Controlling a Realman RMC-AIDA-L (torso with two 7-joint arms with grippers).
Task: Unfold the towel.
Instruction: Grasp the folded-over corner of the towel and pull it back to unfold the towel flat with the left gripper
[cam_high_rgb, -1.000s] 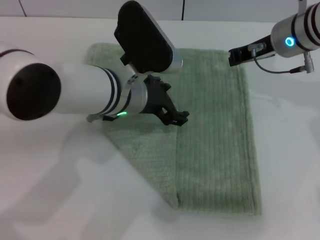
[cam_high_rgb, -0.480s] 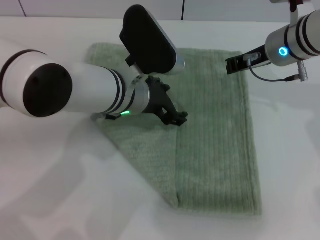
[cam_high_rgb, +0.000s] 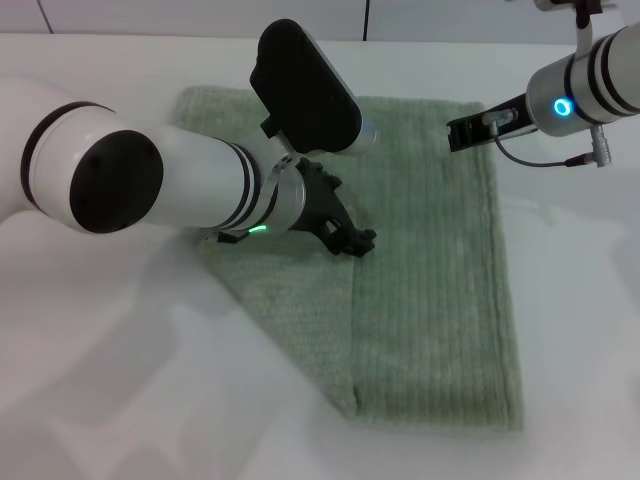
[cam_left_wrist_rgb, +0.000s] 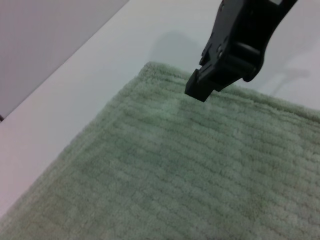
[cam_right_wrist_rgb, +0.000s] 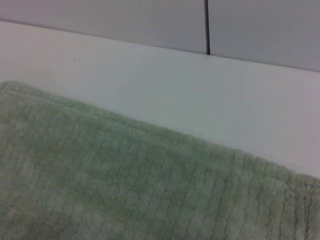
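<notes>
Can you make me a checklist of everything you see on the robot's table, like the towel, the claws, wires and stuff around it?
Surface: white table, plain and smooth.
Job's things: green towel lies flat but not fully opened; one layer is folded over the left part, with a slanted edge and a straight fold line down the middle.
Clutter: nothing seen.
Claws: left claw sits low over the towel's middle, by the fold line. Right claw is at the towel's far right corner; the left wrist view shows it just above the cloth there.
Cables: a thin grey cable loops under the right wrist.
Surroundings: pale wall with a dark seam behind the table.
</notes>
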